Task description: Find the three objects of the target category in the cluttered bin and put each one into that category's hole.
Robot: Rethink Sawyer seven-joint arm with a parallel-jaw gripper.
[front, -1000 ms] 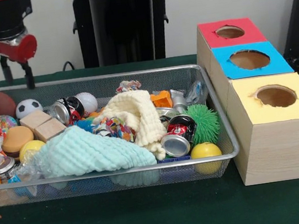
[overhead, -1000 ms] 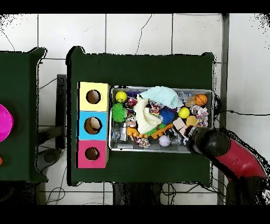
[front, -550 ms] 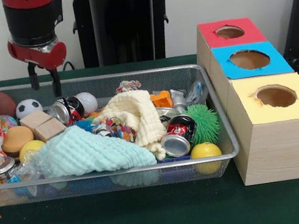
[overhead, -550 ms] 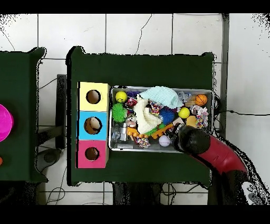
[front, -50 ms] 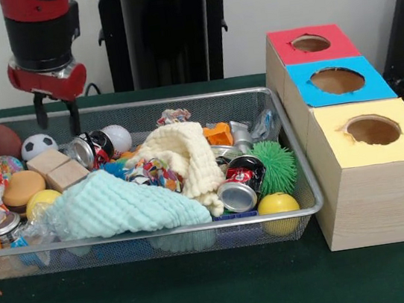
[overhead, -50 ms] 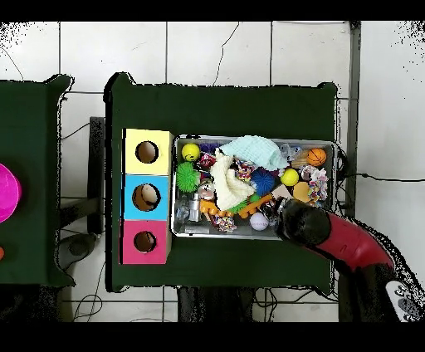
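The gripper [front, -50 ms: 56,115] hangs over the far left part of the wire bin [front, -50 ms: 161,234], its two fingers apart and nothing between them, so it is open and empty. It is above a can beside the soccer ball [front, -50 ms: 38,145], not touching either. The task does not say which category is wanted, so the targets cannot be named with certainty; the bin holds balls, cans and cloths among other clutter. A crushed red can [front, -50 ms: 241,183] lies near the right end beside a spiky green ball [front, -50 ms: 275,165], a yellow ball [front, -50 ms: 278,204] sits at the near right corner, and a mint cloth [front, -50 ms: 116,206] and a cream cloth [front, -50 ms: 184,156] cover the middle. To the right of the bin stands the box with its red hole [front, -50 ms: 310,43] far, blue hole [front, -50 ms: 337,80] in the middle and yellow hole [front, -50 ms: 373,130] near. Nothing can be seen inside the holes from here. By the look of it the job is at the searching stage, with no pick yet made.
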